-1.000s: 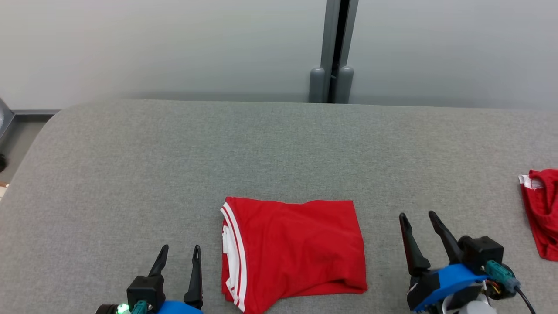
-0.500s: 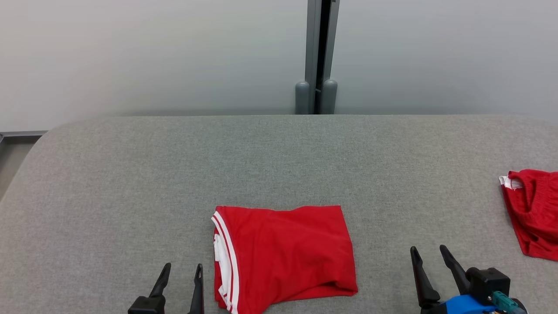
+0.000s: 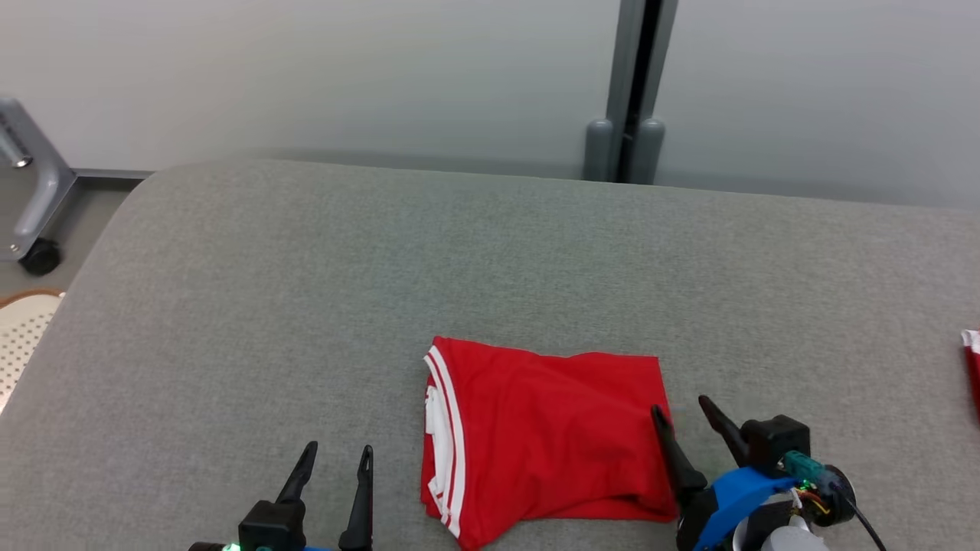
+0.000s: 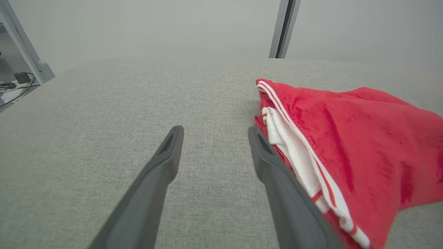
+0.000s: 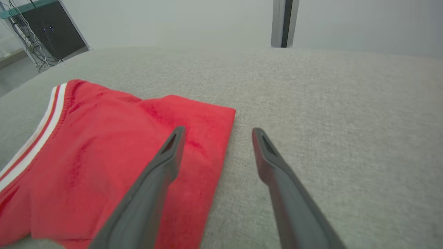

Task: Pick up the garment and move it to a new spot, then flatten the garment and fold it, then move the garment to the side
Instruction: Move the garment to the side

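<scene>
On the near side of the grey desk (image 3: 230,306) lay one folded red garment (image 3: 536,436), soft and limp, probably best pinched at its right edge, which the released right pincer (image 3: 679,405) straddled. The left pincer (image 3: 339,448), also released, stood beside the striped hem (image 4: 277,100), whose white inner layers (image 4: 280,135) the left wrist view exposed and the right wrist view's angle concealed.
</scene>
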Robot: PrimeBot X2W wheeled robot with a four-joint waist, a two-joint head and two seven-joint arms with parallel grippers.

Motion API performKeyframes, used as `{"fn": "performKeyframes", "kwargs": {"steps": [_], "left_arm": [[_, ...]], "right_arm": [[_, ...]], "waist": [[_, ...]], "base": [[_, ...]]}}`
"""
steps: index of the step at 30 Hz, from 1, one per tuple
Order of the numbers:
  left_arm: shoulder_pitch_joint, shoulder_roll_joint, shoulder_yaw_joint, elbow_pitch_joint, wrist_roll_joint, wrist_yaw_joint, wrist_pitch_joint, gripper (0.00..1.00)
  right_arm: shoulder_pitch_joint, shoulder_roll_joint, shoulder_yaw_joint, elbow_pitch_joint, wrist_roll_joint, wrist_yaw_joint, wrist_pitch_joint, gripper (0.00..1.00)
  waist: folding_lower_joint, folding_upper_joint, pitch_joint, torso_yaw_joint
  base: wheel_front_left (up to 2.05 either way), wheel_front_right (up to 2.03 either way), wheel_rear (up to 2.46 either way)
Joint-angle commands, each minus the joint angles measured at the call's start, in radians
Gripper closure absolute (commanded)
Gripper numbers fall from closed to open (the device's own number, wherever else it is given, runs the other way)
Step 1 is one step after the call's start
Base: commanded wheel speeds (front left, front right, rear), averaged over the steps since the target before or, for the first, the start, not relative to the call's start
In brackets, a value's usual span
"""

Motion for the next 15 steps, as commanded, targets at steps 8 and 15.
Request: {"fn": "performKeyframes", "kwargs": {"steps": [8,15], "left_arm": [[-0.007,0.000,0.033,0.003,0.005,-0.004,-0.002,0.00],[0.002,-0.001,0.035,-0.014,-0.007,-0.009,-0.002,0.00]], "right_arm": [[-0.058,-0.002,0.028,0.290,-0.042,0.000,0.050,0.74],[-0.099,-0.016,-0.027,0.316,-0.072,-0.004,0.006,1.00]], "waist": [[0.0000,0.0000,0.032,0.065],[0.0000,0.0000,0.018,-0.021]], "base": [[0.00,0.00,0.00],[0.00,0.00,0.00]]}}
